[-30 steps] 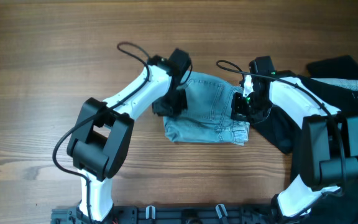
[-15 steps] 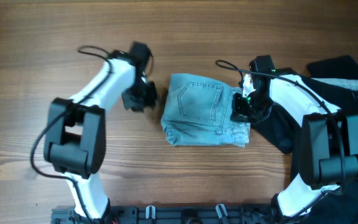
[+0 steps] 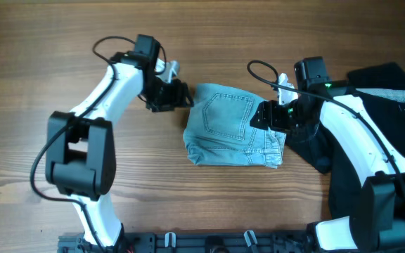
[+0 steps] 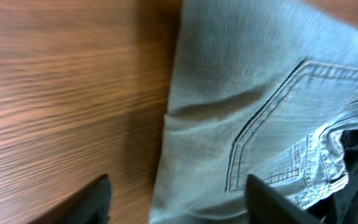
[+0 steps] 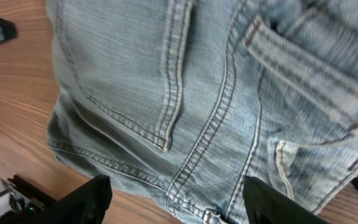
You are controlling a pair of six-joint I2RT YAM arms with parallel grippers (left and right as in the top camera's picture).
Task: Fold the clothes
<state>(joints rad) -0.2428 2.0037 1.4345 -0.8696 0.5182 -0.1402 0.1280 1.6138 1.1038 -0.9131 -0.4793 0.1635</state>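
The clothes, light-blue denim shorts [image 3: 230, 126], lie folded into a compact rectangle in the middle of the wooden table, a stitched back pocket facing up. My left gripper [image 3: 183, 95] hovers at the shorts' upper left edge, open and empty. In the left wrist view the shorts [image 4: 241, 93] fill the right half, and the gripper [image 4: 182, 208] straddles their left edge. My right gripper [image 3: 260, 117] hangs over the right part of the shorts, open. The right wrist view has the seams and pocket of the shorts [image 5: 197, 93] below its spread gripper [image 5: 179, 205], which holds nothing.
A large black garment [image 3: 392, 91] is heaped at the right side of the table, under and behind the right arm. Bare wood table [image 3: 62, 42] surrounds the shorts on the left, front and back. The arms' base rail [image 3: 209, 244] runs along the front edge.
Both grippers have opened. The left one let go of the shorts' left edge, swung away to the left, then came back to the upper left corner. The right one released the right edge.
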